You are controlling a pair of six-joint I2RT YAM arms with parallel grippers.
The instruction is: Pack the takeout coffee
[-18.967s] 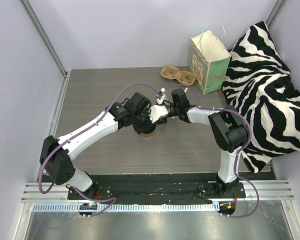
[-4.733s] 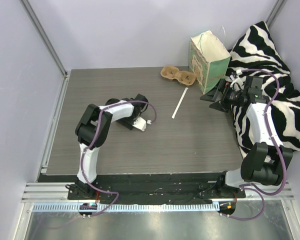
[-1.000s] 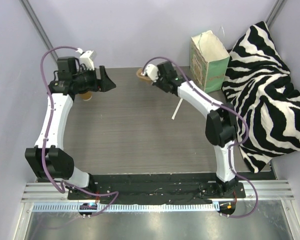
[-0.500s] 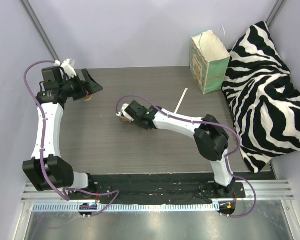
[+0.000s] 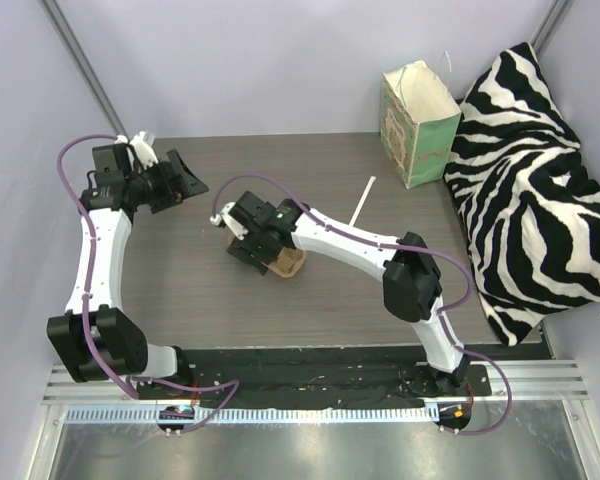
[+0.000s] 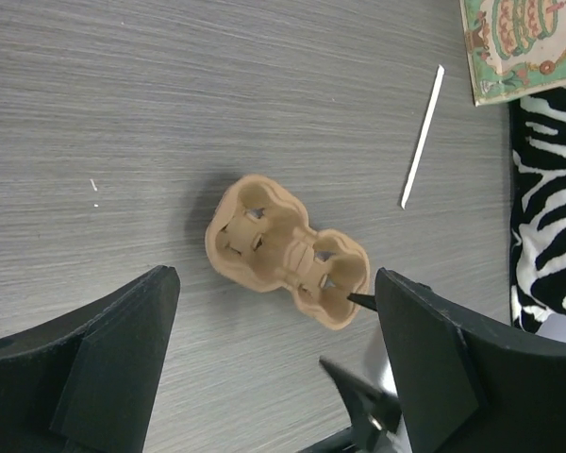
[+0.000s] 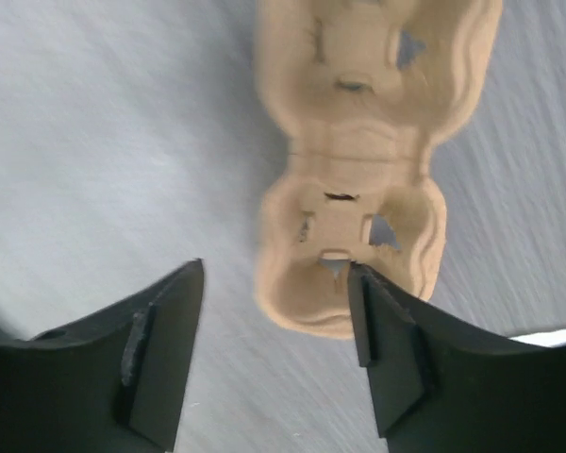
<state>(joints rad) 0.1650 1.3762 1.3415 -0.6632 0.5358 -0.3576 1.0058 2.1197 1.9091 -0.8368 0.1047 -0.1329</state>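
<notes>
Right gripper (image 7: 275, 278) wide open over an end of the 2-cup carrier (image 7: 358, 123); left gripper (image 6: 275, 283) wide, empty, far left.

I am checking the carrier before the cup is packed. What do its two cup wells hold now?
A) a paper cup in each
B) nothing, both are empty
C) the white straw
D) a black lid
B: in the left wrist view both wells of the pulp carrier are bare, and the white straw lies apart from it on the table.
</notes>
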